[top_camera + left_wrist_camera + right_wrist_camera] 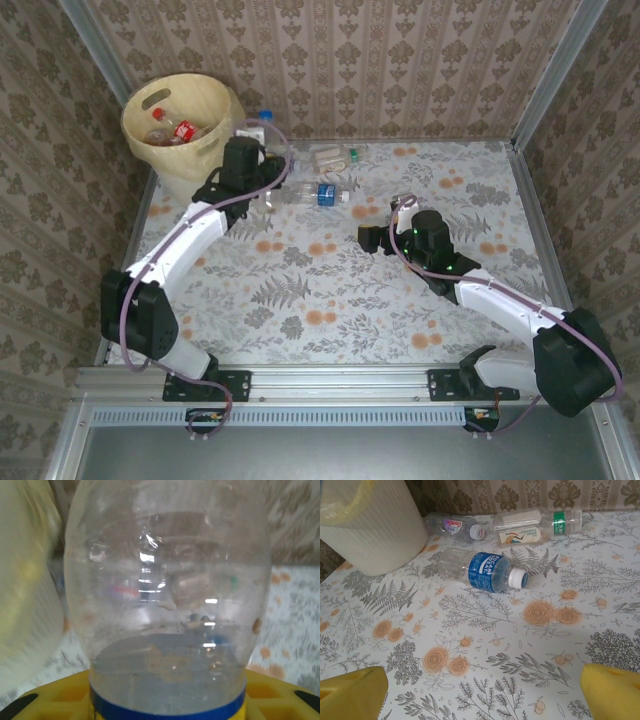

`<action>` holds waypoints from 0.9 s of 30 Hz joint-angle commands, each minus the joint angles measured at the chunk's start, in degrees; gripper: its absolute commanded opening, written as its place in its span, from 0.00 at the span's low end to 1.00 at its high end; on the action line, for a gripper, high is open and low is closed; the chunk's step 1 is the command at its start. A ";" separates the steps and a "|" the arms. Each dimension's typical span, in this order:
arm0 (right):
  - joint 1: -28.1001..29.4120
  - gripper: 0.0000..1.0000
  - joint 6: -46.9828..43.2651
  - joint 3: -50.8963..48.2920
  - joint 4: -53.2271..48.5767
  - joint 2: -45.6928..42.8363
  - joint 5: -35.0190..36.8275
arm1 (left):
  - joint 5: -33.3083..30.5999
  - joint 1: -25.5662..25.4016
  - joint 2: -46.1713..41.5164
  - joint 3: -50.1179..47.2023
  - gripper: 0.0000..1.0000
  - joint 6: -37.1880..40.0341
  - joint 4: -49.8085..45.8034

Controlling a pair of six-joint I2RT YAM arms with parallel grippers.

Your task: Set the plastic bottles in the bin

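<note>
Cream-yellow bin [182, 112] stands far left on the floral worktop [330, 300], with 2 red-marked bottles [176, 131] visible inside. Just right of the bin, the left pincer [247, 150] is clamped on a clear bottle [167, 595] with a blue band. Its yellow pads [60, 695] sit either side of the bottle, and the bin wall is blurred on the left. A pink-labelled bottle [451, 525] lies near the bin's base. A blue-labelled bottle [320, 193] with a white cap lies on its side mid-worktop. A green-banded bottle [336, 156] lies beyond it, near the far wall. The right pincer [374, 238] hovers over bare worktop, right of the blue-labelled bottle, jaws wide, holding nothing.
</note>
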 commanded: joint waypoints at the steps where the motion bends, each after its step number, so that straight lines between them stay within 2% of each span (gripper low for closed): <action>1: 0.37 1.00 0.69 -1.00 1.88 -1.48 1.05 | -3.77 1.88 -3.69 5.36 0.48 3.85 0.87; 7: 0.37 1.00 0.49 -1.60 2.05 -1.77 1.52 | -4.39 5.51 -4.55 10.94 0.49 6.28 5.44; 14: 0.37 1.00 0.30 -2.04 2.06 -1.78 1.67 | -5.20 11.89 -3.48 12.96 0.49 5.44 15.75; 22: 0.37 1.00 1.01 -2.24 2.34 -1.53 1.73 | -7.77 17.56 2.61 19.33 0.49 5.74 18.27; 27: 0.40 1.00 1.11 -1.94 2.23 -1.38 1.85 | -9.78 20.34 7.64 23.79 0.49 3.31 15.93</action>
